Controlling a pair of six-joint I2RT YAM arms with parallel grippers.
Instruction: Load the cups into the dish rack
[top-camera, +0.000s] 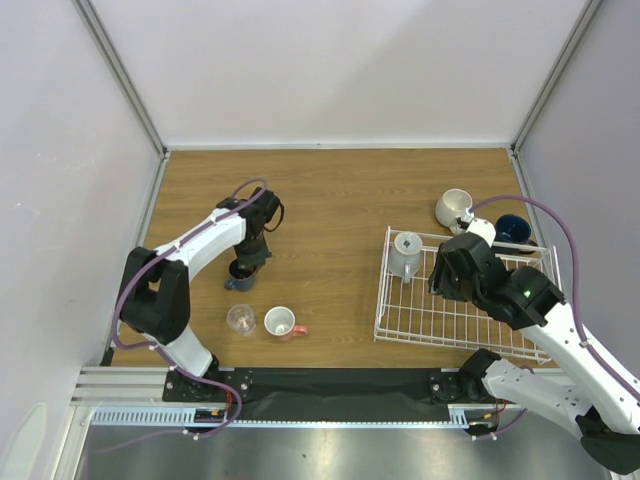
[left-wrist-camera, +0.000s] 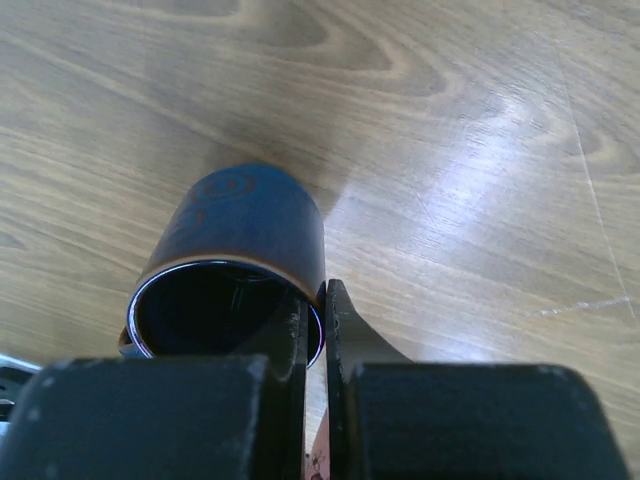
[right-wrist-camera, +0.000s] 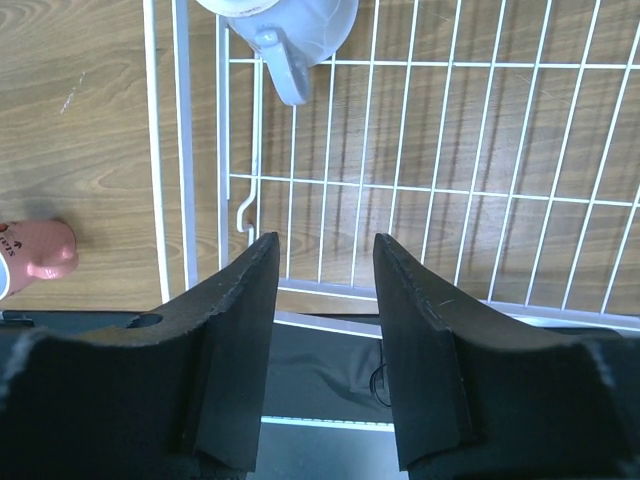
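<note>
My left gripper (top-camera: 247, 262) is shut on the rim of a dark blue mug (left-wrist-camera: 240, 255), one finger inside and one outside, at the table's left. In the top view that mug (top-camera: 241, 274) is near the wood. My right gripper (right-wrist-camera: 322, 260) is open and empty above the white dish rack (top-camera: 455, 318). A pale grey-blue mug (top-camera: 406, 254) sits in the rack's far left corner and shows in the right wrist view (right-wrist-camera: 285, 35). A clear glass (top-camera: 240, 319) and a reddish-pink cup (top-camera: 281, 322) stand near the front left. A cream-white mug (top-camera: 454, 209) and another dark blue cup (top-camera: 513, 231) stand behind the rack.
White walls enclose the wooden table on three sides. A black strip and a metal rail run along the near edge by the arm bases (top-camera: 300, 385). The pink cup's edge shows at the left of the right wrist view (right-wrist-camera: 35, 250).
</note>
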